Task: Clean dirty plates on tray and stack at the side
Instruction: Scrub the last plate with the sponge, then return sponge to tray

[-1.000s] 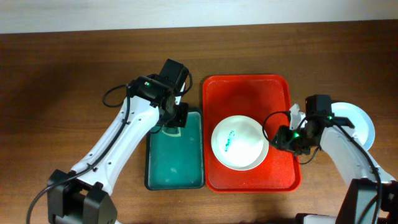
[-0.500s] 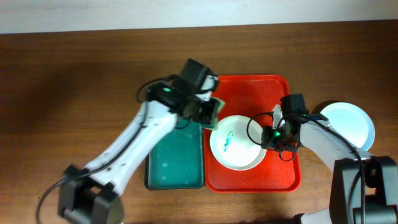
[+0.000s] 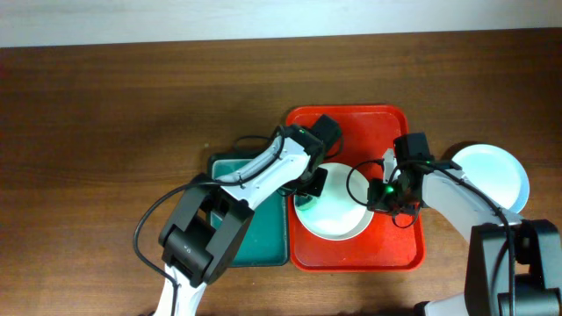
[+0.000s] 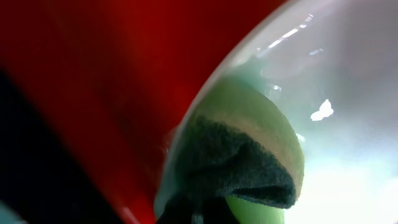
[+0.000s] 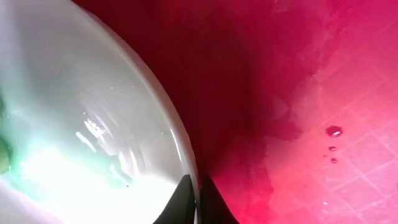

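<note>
A pale plate [image 3: 338, 211] lies on the red tray [image 3: 351, 127]. My left gripper [image 3: 312, 186] is shut on a green sponge [image 4: 249, 155] with a dark scouring side, pressed on the plate's left rim [image 4: 273, 56]. My right gripper [image 3: 384, 195] is shut on the plate's right rim [image 5: 180, 143], one finger on each side. A second plate [image 3: 496, 175] lies on the table right of the tray. In the right wrist view the plate's inside [image 5: 74, 112] looks wet and faintly green. The teal smear is gone.
A dark green sponge tray [image 3: 250, 228] lies left of the red tray, under my left arm. The red tray floor [image 5: 323, 93] carries a few water drops. Brown table [image 3: 105, 132] lies all around.
My left gripper has swung right from the sponge tray onto the plate with the sponge. My right gripper moved left and closed on the plate's right rim.
</note>
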Tool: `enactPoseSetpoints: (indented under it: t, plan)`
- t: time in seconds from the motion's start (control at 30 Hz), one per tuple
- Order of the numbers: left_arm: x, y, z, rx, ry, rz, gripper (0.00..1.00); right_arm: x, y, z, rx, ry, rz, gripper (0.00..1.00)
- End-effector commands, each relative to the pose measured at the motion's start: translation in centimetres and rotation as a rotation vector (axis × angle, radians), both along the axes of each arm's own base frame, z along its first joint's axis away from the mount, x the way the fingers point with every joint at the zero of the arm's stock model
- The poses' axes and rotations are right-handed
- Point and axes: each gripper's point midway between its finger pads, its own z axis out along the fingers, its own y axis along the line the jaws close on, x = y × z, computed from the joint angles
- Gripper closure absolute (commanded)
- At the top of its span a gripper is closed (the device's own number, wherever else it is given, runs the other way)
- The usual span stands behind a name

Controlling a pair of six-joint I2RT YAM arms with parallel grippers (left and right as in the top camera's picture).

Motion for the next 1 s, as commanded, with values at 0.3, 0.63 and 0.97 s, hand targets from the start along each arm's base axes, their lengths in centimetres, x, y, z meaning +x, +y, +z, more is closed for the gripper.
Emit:
enactPoseSetpoints:
  t: [0.3,0.63,0.97]
  plan:
    - [-6.2,-9.8,-0.4,-0.338,0.203,-0.12,1.0,-2.0,-1.7,-1.7,-0.099,0.088,-0.019,0.96]
    - [1.5,2.8,-1.1,0.184,-0.073,0.024,1.0,-2.1,-1.7,-1.7,-0.099,0.092,-0.019,0.96]
    - [1.4,6.7,16.1,0.099,-0.145,0.135,1.0,-2.2,-1.7,-1.7,-0.099,0.095,-0.018,0.95]
